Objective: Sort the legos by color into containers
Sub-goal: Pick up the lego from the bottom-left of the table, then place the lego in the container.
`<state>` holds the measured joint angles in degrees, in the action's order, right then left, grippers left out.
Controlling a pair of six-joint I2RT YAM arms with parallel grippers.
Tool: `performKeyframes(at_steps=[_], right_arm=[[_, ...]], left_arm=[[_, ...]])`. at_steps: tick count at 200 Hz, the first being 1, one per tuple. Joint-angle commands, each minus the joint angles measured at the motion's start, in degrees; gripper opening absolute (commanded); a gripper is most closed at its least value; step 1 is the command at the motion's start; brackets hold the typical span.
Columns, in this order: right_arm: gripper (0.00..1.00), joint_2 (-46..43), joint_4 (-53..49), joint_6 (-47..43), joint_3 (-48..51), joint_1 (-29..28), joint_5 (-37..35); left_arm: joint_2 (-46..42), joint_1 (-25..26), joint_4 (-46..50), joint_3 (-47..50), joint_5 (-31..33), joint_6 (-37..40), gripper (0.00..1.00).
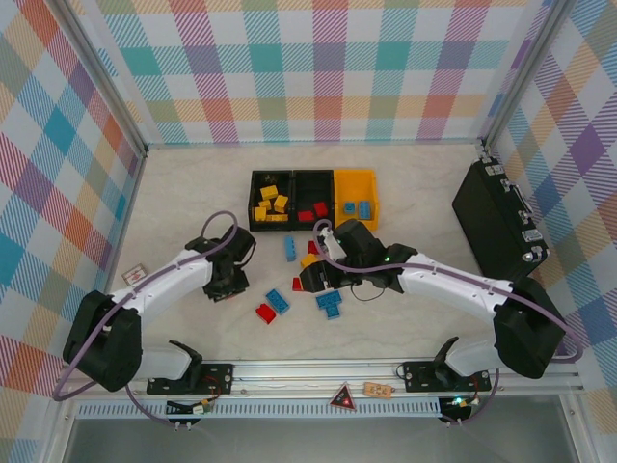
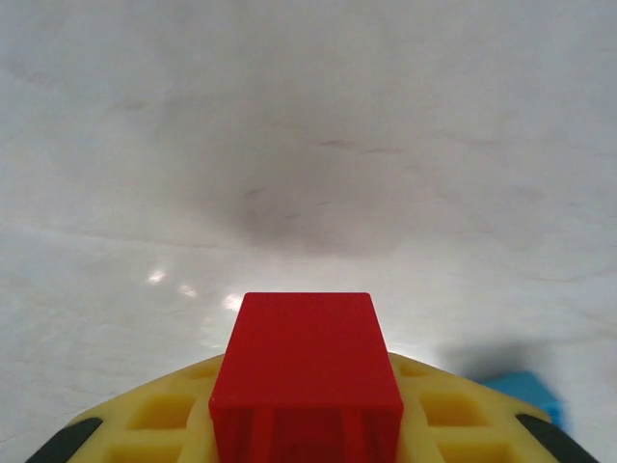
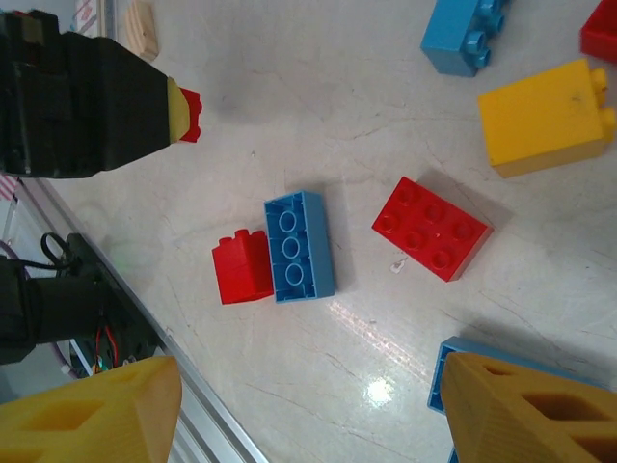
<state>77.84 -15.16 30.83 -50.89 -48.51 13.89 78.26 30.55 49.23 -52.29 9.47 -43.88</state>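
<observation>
- Three joined bins (image 1: 293,175) sit at twelve o'clock from the arms: yellow bricks (image 1: 271,204) in the left black one, red in the middle, blue in the yellow-orange.
- One small red brick (image 2: 307,371) is pinched in the left gripper (image 3: 176,108), seemingly just off the table (image 2: 308,145).
- Both jaws of the right gripper (image 3: 307,386) stand wide, holding nothing, over loose legos (image 3: 299,246).

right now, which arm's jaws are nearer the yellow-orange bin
Right. On the right arm the jaws hang open just short of the yellow-orange bin; on the left arm they grip a red brick farther off, to the bin's near left.
</observation>
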Motion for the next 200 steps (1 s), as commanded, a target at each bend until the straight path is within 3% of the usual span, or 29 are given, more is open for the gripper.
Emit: performKeyframes(at_steps=[1,76,152,200], right_arm=[[0.72,-2.1,-2.0,1.7,0.5,1.0,-3.6],[0.72,-9.8,-8.4,5.4,3.4,7.8,-10.3],[0.72,-14.0,-11.7,5.8,3.6,12.8,-12.8],[0.72,-13.6,-12.3,5.9,3.3,13.7,-13.5]], left_arm=[[3.5,2.8,1.1,-5.5,-1.1,1.4,0.26],[19.4,8.3,0.6,-28.7,-0.9,5.4,0.26],[39.1,7.7,4.4,-55.0,2.5,12.8,0.28],[49.1,4.7,4.3,-67.3,0.3,13.7,0.28]])
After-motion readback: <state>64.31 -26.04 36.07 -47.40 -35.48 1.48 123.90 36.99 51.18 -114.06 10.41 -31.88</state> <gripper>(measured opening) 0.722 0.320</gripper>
